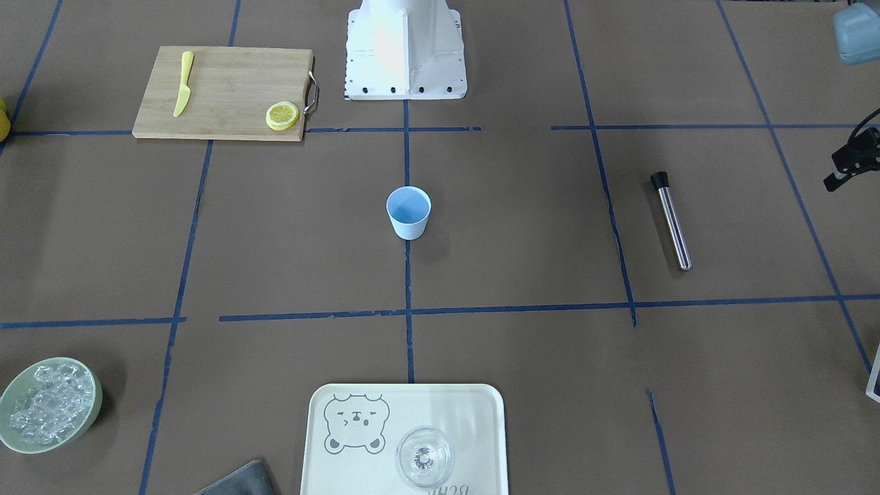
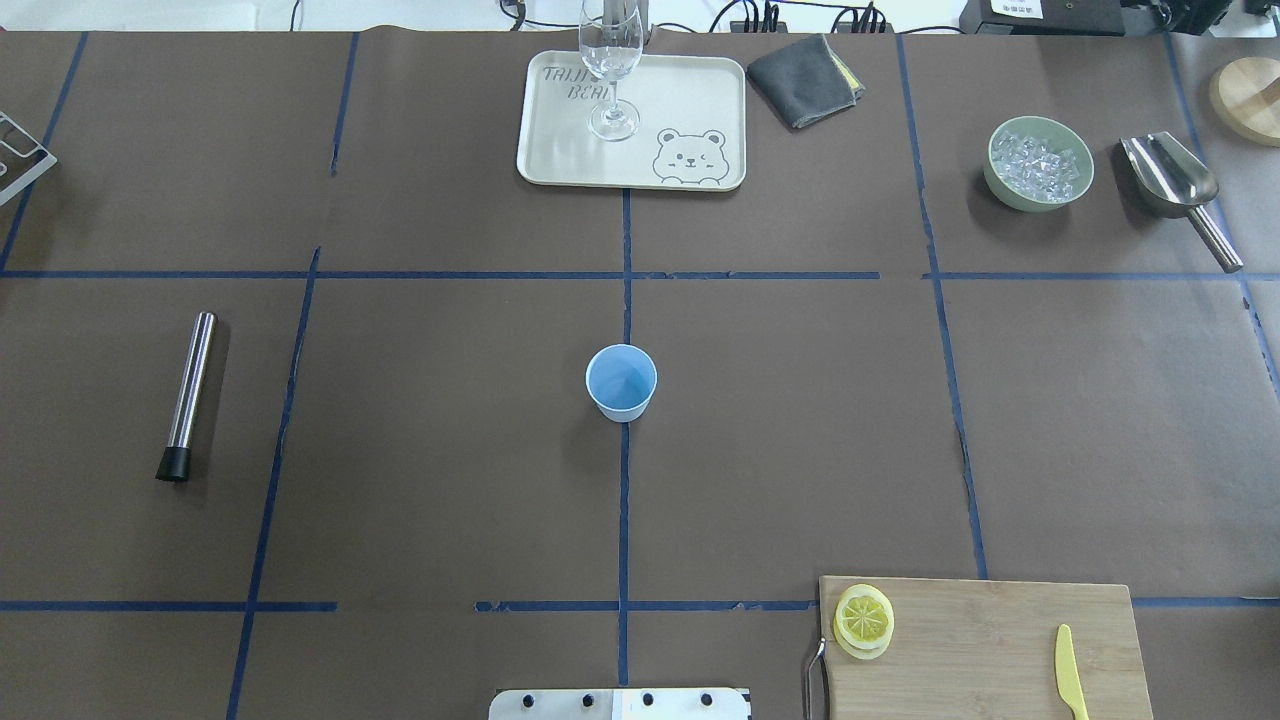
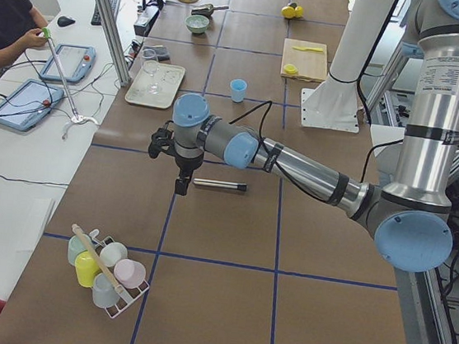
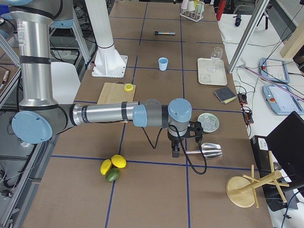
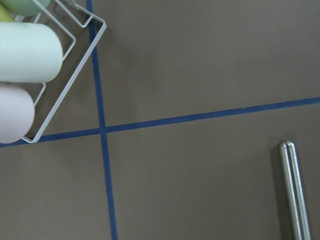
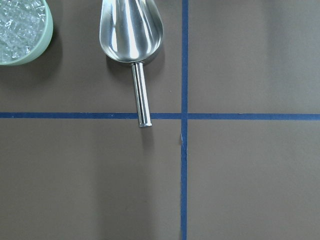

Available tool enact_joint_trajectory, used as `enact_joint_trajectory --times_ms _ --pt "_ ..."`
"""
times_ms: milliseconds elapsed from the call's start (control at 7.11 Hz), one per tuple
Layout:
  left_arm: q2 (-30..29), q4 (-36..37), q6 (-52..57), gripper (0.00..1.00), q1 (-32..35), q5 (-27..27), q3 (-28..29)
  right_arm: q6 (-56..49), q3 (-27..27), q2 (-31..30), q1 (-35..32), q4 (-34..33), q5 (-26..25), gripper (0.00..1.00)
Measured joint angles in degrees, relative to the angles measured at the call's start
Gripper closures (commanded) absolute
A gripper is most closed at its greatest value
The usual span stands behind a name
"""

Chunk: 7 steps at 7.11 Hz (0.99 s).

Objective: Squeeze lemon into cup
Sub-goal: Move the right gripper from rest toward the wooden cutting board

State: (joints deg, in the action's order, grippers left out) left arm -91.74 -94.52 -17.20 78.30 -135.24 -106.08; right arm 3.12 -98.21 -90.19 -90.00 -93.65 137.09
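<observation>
Inspection of the overhead view: the cup (image 2: 621,382) stood upright and appeared empty at worktop centre. The lemon (image 2: 864,620), top slice of a small overlapped stack, lay on the cutting board (image 2: 980,650) between four and five o'clock from the cup and well apart from it. A yellow knife (image 2: 1068,675) lay toward the board's other end.

Neither arm was near either item. The right tool (image 4: 175,153) hung above the worktop by the scoop (image 2: 1165,170) and ice bowl (image 2: 1035,204), around two o'clock from the cup. The left tool (image 3: 180,186) hung near the steel rod (image 3: 220,185) at nine o'clock. Both tools' fingers stood apart.

Judgement: pick-up had not begun. The next move called for the right arm, on the board's side, to reach the stack and take the top slice alone by its rim.
</observation>
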Motion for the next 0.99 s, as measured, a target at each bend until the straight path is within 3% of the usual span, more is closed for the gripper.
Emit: enact_joint_trajectory --times_ms 422,985 --pt "-0.1 -3.4 -3.4 0.0 -2.7 0.1 0.1 16.8 -10.9 -0.3 10.9 0.5 0.7 0.0" --pt "-0.5 -8.5 -9.8 0.0 -7.2 0.5 1.0 46.3 -21.0 -1.1 28.0 11.0 -5.9 0.0"
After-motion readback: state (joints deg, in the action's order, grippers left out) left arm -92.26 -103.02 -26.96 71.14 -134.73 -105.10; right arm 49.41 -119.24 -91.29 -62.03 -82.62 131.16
